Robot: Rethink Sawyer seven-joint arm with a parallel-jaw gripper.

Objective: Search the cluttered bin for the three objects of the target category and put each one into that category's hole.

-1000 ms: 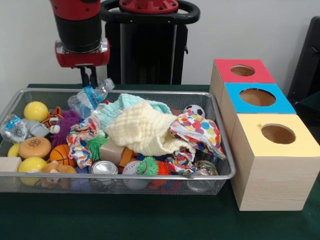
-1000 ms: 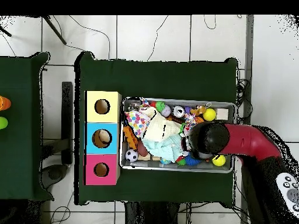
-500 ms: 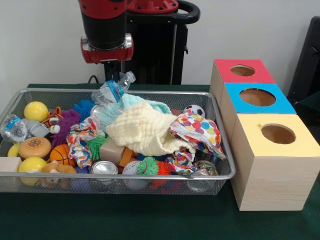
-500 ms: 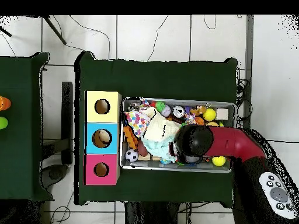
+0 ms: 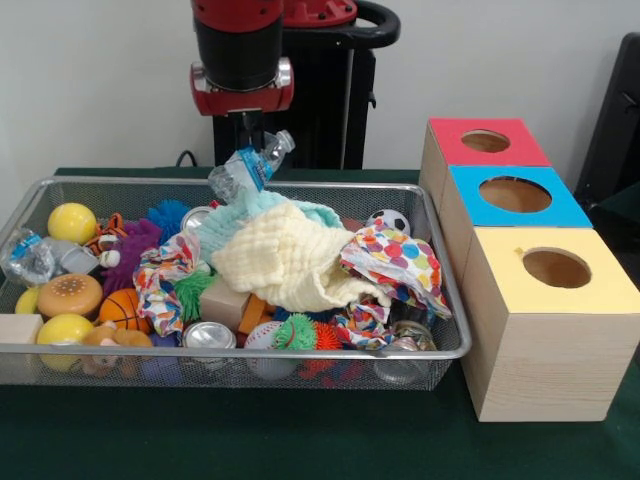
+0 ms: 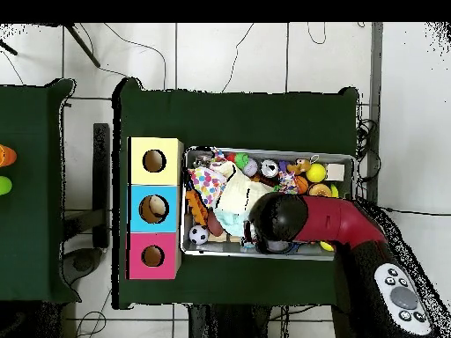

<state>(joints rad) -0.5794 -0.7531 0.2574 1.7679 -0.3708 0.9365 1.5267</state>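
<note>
My gripper [image 5: 245, 133] hangs above the back rim of the wire bin [image 5: 300, 353], shut on a crushed clear plastic bottle [image 5: 250, 166] with a blue label. The bottle dangles tilted, clear of the pile. In the overhead view the arm [image 6: 317, 220] covers the gripper and the bottle. A second crushed bottle [image 5: 25, 255] lies at the bin's left end. Three wooden boxes stand to the right of the bin, each with a round hole: red top [image 5: 486, 141], blue top [image 5: 515, 194], yellow top [image 5: 556, 268].
The bin is packed with cloths [image 5: 290, 255], balls, cans [image 5: 209, 335], spiky toys and a wooden block [image 5: 20, 327]. A small football [image 5: 388, 220] lies near the red box. In the overhead view the boxes [image 6: 154, 208] sit left of the bin.
The gripper has carried the bottle up out of the bin's left part and rightwards along the back rim, towards the boxes.
</note>
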